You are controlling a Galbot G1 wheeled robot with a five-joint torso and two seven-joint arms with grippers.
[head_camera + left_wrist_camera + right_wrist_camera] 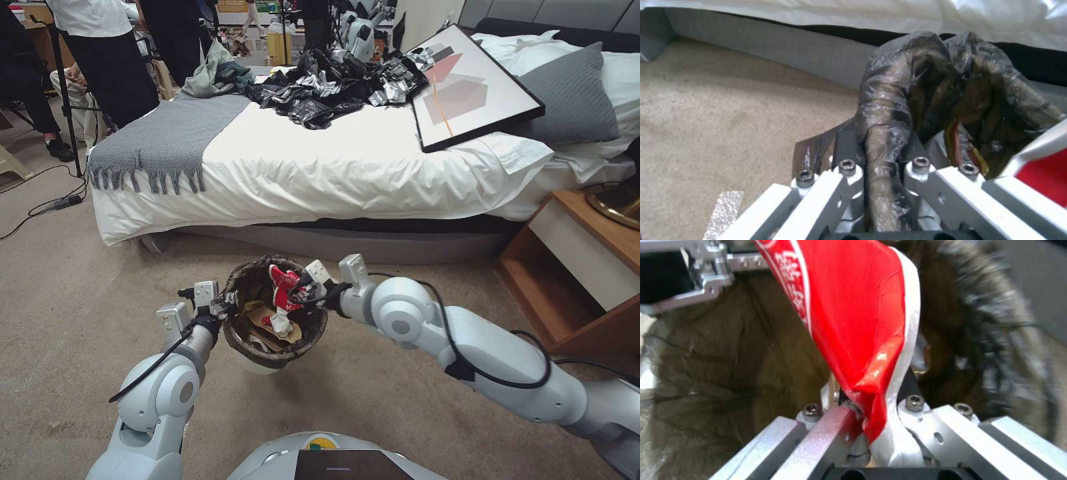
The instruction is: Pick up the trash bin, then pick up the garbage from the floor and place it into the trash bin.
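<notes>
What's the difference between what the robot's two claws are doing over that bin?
The left gripper is clamped on the trash bin's bag-lined rim, holding it off the carpet; the right gripper pinches a red-and-white wrapper. The left reaches from the bin's outer edge, while the right hangs over the opening, wrapper dangling inside. Both are shut.

Trash bin (257,363): white body; liner (248,280) dark brown-black, glossy. Wrapper (853,323) in the bin: red with a white edge and white print. Paper bag (267,330): tan. Tissue wad (281,325): white. Left pincer (225,308) and right pincer (303,288): silver-grey metal; arms pale grey-white, cables black. Floor (80,280): beige carpet. Bed sheet (320,173): white. Blanket (167,137): grey, fringed. Framed picture (467,87): black frame, pink and grey shapes. Nightstand (573,280): brown wood, white drawer front.
</notes>
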